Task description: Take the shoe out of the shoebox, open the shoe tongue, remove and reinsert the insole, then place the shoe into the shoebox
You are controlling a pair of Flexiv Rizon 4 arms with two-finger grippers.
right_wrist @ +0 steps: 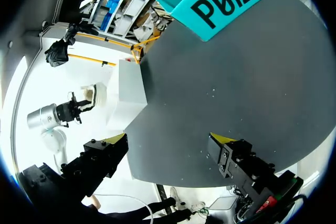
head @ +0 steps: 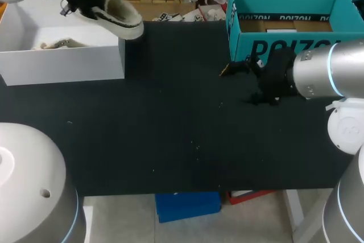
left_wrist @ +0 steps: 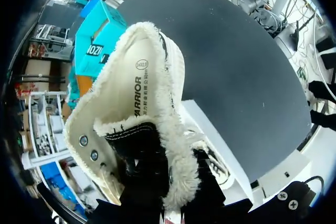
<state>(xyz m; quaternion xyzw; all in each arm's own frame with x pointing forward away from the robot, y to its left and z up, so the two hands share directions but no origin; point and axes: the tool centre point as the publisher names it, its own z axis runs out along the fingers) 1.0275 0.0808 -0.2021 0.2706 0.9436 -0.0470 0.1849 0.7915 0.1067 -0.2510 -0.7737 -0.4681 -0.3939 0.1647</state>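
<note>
Dark surface (head: pixel 170 118) lay between the white shoebox (head: pixel 62 64) and a teal box (head: pixel 284 21). The shoe (head: pixel 116 15) hung tilted above the shoebox's far edge, pinched only by its soft fleece collar, so it might slip, or swing and catch the box wall. The left gripper (left_wrist: pixel 168 184) was clenched on that collar; the right gripper (right_wrist: pixel 168 140) stood wide open, empty, near the teal box.

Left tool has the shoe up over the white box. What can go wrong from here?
1. The left tool grips the shoe only by its fleecy collar; hanging tilted, it could slip.
2. Its heel sits near the rim of the white box and might snag and drag it.
</note>
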